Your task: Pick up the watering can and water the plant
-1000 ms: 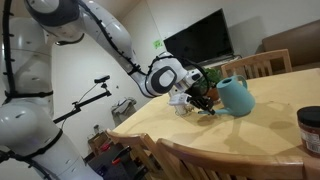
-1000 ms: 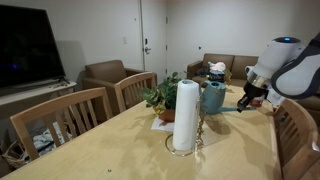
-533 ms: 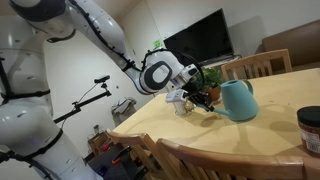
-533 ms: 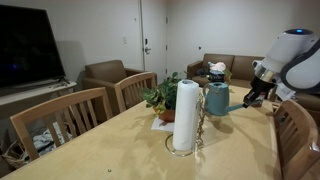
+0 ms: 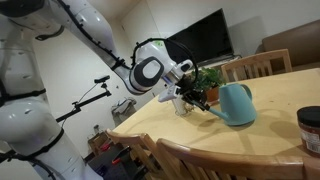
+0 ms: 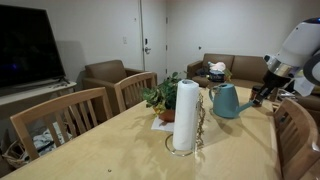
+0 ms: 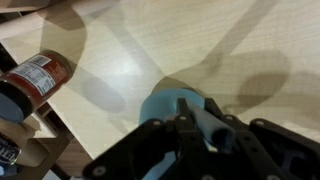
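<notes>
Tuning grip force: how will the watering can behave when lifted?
Probably rigid: the watering can looks like moulded plastic. The gripper holds it off-centre, so it may swing or tilt. Its smooth surface could slip.

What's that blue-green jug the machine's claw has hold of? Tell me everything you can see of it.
It is the watering can: teal-blue, smooth like plastic, with a tapered body that is wider at the base. The gripper is closed on a narrow teal part at its side, probably the spout. The can leans rather than standing upright, close beside the plant and above the wooden table. Whether its base touches the table cannot be told.
</notes>
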`<state>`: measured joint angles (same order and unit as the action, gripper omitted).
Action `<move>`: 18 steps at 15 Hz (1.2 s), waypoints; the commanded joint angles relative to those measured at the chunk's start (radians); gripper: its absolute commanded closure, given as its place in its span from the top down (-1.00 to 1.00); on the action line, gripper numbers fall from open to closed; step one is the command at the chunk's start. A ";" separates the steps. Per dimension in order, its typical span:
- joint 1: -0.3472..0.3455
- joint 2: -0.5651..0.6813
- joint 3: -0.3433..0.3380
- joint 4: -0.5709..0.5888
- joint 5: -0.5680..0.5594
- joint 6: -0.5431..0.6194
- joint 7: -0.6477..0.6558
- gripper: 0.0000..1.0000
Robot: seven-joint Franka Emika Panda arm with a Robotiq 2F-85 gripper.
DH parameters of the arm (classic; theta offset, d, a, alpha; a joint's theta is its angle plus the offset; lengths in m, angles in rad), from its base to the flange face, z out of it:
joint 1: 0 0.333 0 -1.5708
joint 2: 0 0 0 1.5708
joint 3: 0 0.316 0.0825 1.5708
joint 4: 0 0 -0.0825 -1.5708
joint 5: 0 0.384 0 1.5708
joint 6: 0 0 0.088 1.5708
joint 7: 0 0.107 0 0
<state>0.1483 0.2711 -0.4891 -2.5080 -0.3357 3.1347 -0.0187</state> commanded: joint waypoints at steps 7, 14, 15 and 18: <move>0.223 -0.004 -0.134 -0.110 -0.124 0.066 0.027 -0.89; 0.276 0.004 -0.212 -0.191 -0.089 0.149 0.027 -0.89; 0.268 0.001 -0.207 -0.201 -0.088 0.155 0.023 -0.89; 0.274 0.013 -0.213 -0.206 -0.069 0.156 0.034 -0.89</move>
<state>0.4057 0.2745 -0.6852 -2.6947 -0.4219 3.2620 -0.0072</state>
